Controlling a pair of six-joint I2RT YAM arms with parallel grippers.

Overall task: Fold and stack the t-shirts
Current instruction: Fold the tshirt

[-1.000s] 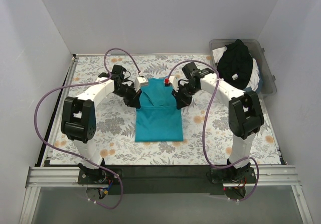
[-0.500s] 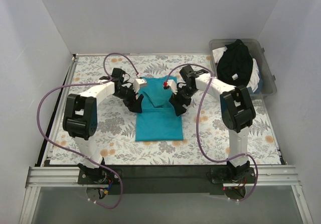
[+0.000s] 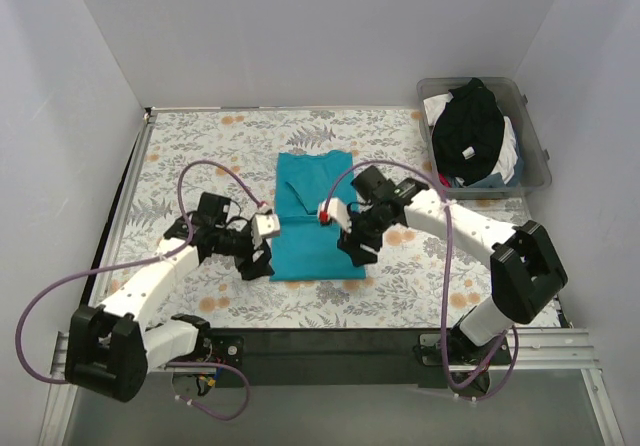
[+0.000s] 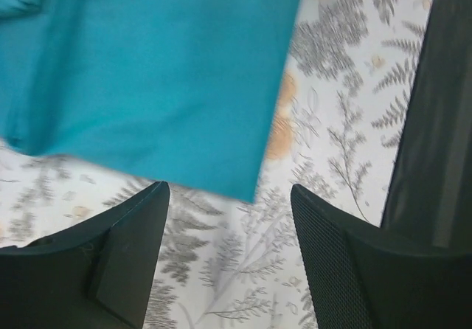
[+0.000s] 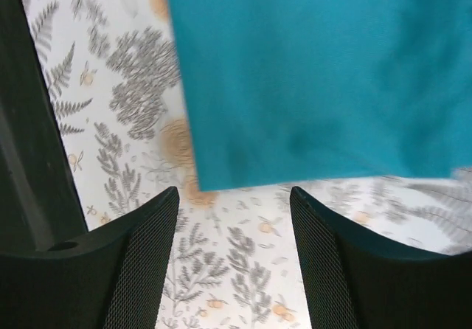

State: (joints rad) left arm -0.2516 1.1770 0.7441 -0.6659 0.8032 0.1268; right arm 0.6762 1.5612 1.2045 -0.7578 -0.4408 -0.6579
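Top external view: one teal t-shirt (image 3: 312, 216) lies flat as a long folded strip in the middle of the floral tablecloth (image 3: 190, 156). Two arms reach toward its near end, the left gripper (image 3: 260, 263) at its near-left corner and the right gripper (image 3: 357, 253) at its near-right edge. One clear bin (image 3: 537, 141) stands at the far right corner, holding one black t-shirt (image 3: 470, 124) with a small white label, heaped on whitish cloth (image 3: 508, 151); the number of garments beneath cannot be counted. Left wrist view: two dark fingers (image 4: 125, 262) of the left gripper (image 4: 230, 259) stand apart with nothing between them, above the tablecloth (image 4: 332, 122); one corner of the teal t-shirt (image 4: 147, 71) lies just beyond the gap. Right wrist view: two fingers (image 5: 140, 270) of the right gripper (image 5: 232, 262) are likewise spread and hold nothing, over the tablecloth (image 5: 110, 85); one corner of the teal t-shirt (image 5: 317, 71) lies just past them.
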